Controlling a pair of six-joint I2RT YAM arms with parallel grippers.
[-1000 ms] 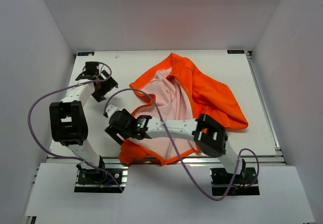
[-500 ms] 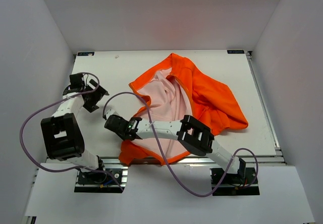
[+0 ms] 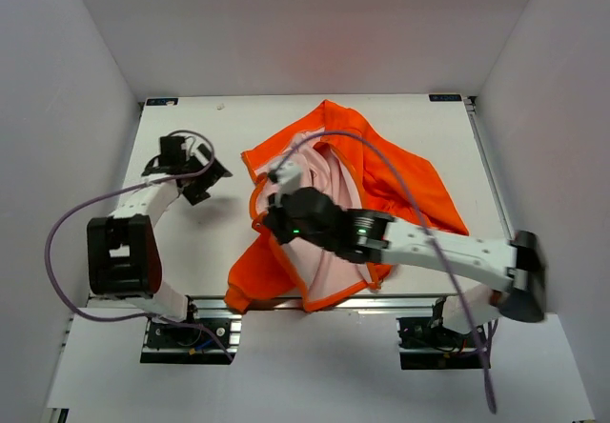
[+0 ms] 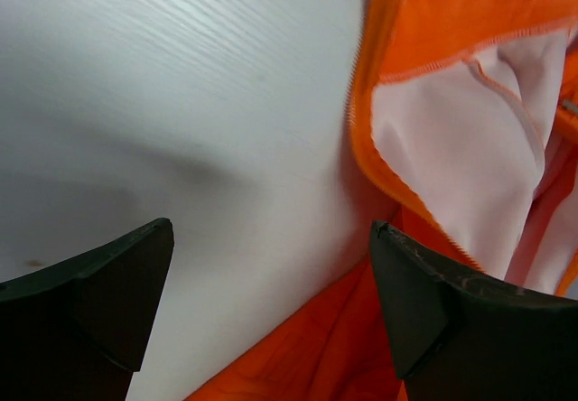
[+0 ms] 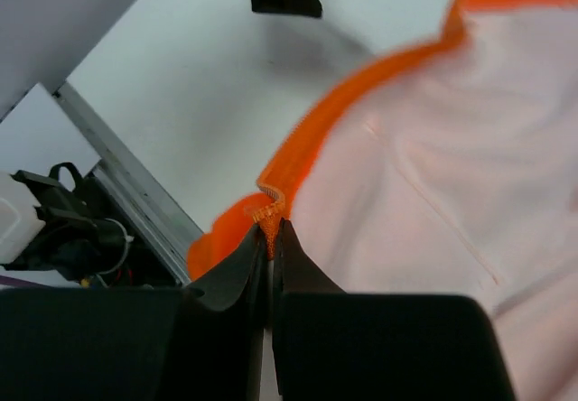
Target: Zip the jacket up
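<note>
The orange jacket (image 3: pixel 400 175) lies open on the table with its pale pink lining (image 3: pixel 329 194) facing up. My right gripper (image 3: pixel 267 215) reaches across it and is shut on the jacket's left front zipper edge. In the right wrist view the fingertips (image 5: pixel 271 231) pinch a small fold of orange zipper tape (image 5: pixel 271 209) beside the lining (image 5: pixel 433 148). My left gripper (image 3: pixel 212 180) hovers over bare table just left of the jacket, open and holding nothing. In its own view the left gripper (image 4: pixel 271 265) shows the orange edge (image 4: pixel 424 22) and lining (image 4: pixel 452 148) to the right.
The white table (image 3: pixel 191 242) is walled on three sides. An aluminium rail (image 3: pixel 210 301) runs along its near edge and shows as well in the right wrist view (image 5: pixel 135 193). Purple cables (image 3: pixel 57 242) loop off both arms. The jacket's hem hangs over the front rail.
My right gripper shut on the jacket's left zipper edge near the front hem and carried it back and right, its arm swinging right. The left gripper shifted slightly toward the jacket.
</note>
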